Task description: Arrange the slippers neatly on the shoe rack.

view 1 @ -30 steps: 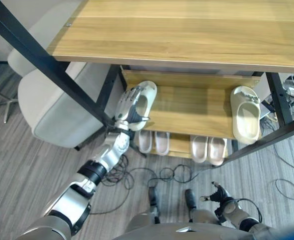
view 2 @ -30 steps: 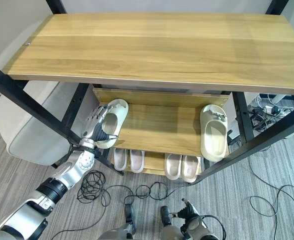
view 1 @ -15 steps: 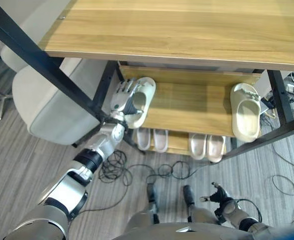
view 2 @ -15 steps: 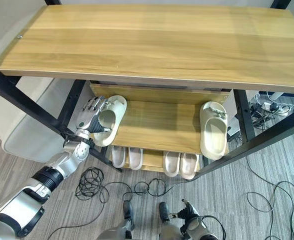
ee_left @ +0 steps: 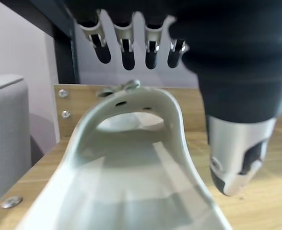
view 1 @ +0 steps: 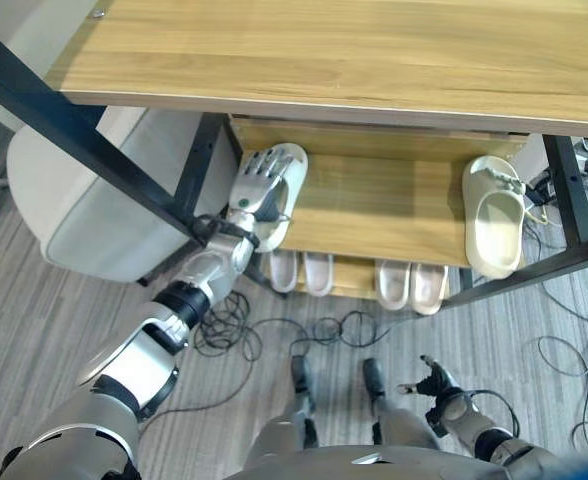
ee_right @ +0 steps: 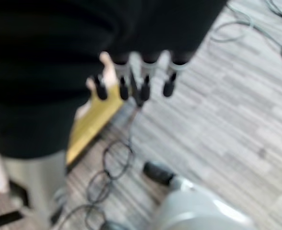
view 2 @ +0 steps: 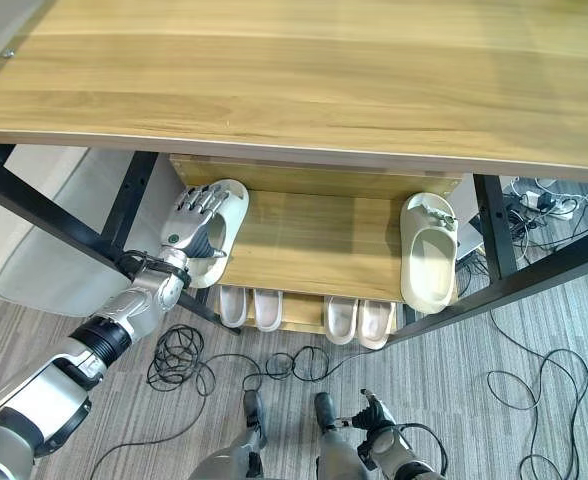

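Your left hand [view 1: 259,183] lay over the cream slipper [view 2: 217,232] at the left end of the rack's middle shelf [view 1: 384,205]. Its fingers [ee_left: 126,42] were stretched nearly straight above the slipper's strap, and the thumb [ee_left: 234,158] hung down beside the slipper's edge; you could not tell from any view whether the thumb actually pressed against it. The slipper sat flat on the wood, toe toward the back of the rack.

Your right hand [view 1: 432,383] hung low by the floor, fingers [ee_right: 143,79] loosely extended and holding nothing.

A second cream slipper [view 1: 495,215] rested at the right end of the same shelf, well apart from the first, its heel overhanging the front edge. Two pale pairs [view 2: 254,306] [view 2: 360,320] stood side by side on the bottom shelf. The wide wooden top board [view 2: 304,75] was above the middle shelf, carried on a black metal frame [view 1: 84,130]. A grey upholstered chair [view 1: 84,215] stood just left of the rack on grey plank flooring [view 2: 534,400].

The back of the middle shelf showed below the top board, and the middle shelf hid the toes of both lower pairs.
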Robot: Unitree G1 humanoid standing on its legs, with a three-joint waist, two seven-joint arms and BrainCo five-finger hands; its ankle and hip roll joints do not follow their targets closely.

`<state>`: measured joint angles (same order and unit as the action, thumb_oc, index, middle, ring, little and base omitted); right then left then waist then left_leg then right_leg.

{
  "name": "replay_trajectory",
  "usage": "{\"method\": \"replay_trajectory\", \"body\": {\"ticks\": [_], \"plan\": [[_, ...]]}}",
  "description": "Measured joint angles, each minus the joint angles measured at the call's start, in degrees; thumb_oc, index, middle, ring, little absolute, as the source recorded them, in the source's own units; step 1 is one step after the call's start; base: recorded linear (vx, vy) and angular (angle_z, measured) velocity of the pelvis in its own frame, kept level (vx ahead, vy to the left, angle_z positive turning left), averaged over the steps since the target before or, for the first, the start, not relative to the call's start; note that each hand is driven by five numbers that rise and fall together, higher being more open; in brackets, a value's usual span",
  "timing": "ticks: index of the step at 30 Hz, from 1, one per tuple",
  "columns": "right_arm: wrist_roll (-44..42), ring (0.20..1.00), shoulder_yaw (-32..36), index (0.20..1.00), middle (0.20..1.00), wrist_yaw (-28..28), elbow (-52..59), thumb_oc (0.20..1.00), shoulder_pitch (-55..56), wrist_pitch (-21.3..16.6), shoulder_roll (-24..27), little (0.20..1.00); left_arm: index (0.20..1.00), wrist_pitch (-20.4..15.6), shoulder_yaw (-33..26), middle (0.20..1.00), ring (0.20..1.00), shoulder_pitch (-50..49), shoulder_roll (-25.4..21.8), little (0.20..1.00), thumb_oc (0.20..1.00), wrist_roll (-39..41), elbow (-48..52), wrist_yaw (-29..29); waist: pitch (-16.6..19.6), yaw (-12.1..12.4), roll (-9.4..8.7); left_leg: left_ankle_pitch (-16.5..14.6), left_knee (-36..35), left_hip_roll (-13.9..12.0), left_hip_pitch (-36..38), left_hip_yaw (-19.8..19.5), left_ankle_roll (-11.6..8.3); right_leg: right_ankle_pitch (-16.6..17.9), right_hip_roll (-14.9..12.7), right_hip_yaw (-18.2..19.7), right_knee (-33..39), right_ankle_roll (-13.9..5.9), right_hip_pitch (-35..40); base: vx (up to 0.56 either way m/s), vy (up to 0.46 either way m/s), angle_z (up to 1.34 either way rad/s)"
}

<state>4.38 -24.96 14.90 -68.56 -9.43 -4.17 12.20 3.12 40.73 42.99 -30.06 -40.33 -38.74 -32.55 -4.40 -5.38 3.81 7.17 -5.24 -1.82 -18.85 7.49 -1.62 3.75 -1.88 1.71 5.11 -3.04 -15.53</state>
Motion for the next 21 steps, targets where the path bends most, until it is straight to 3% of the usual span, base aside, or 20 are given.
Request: {"method": "replay_trajectory", "body": {"ticks": [11, 21], "plan": [[-0.7, 1.000, 0.0, 1.000, 1.000, 1.2, 0.0, 1.000, -1.8, -0.6, 0.2, 1.000, 1.000, 0.9, 2.5, 1.000, 1.000, 7.8, 0.0, 1.000, 1.000, -2.2, -3.5, -0.3, -3.2, -0.2, 0.24, 0.0, 0.0, 0.0, -0.5, 0.4, -0.02, 0.1, 0.0, 0.5, 0.0, -0.01, -0.7, 0.00, 0.001, -0.02], [-0.8, 1.000, 0.0, 1.000, 1.000, 1.4, 0.1, 1.000, -1.9, -1.3, 0.1, 1.000, 1.000, 1.6, 0.4, 1.000, 1.000, 6.5, -3.3, 1.000, 1.000, -4.6, 1.6, -1.6, -3.6, 0.1, 0.31, 0.0, 0.0, 0.0, -0.3, 0.3, -0.03, 0.1, 0.0, 0.4, 0.0, -0.02, -0.5, 0.00, 0.000, 0.01]]}}
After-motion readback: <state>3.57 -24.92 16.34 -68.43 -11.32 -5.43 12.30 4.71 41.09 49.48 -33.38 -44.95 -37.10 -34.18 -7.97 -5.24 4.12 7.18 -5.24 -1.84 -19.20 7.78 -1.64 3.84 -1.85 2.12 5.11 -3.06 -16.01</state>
